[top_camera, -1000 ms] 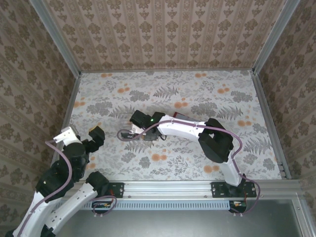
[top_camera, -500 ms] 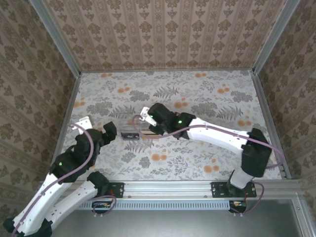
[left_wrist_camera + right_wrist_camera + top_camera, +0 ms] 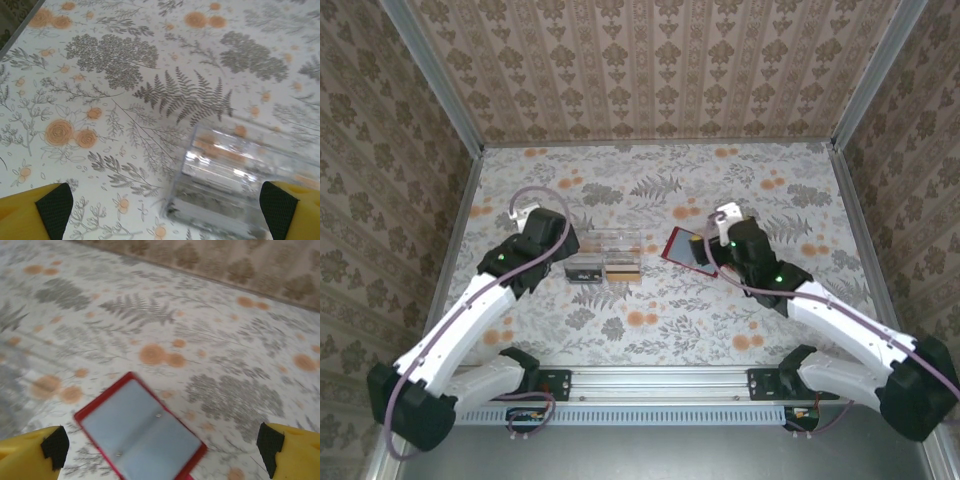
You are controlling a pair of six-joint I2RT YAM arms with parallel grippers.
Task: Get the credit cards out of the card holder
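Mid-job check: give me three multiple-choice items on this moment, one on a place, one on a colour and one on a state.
1. In the top view, where does the red wallet lie relative to the clear box?
A. To its right
B. To its left
C. On top of it

2. What colour is the wallet's open inner face?
A. Yellow
B. Grey-blue
C. Green

3. How does the right gripper stand?
A. Shut on the wallet
B. Shut on the box
C. Open, holding nothing

Answers:
1. A: the wallet lies on the table to the right of the box, apart from it.
2. B: the right wrist view shows a grey-blue face inside the red rim.
3. C: its fingers sit wide apart at the lower corners of the right wrist view, with nothing between the pads.
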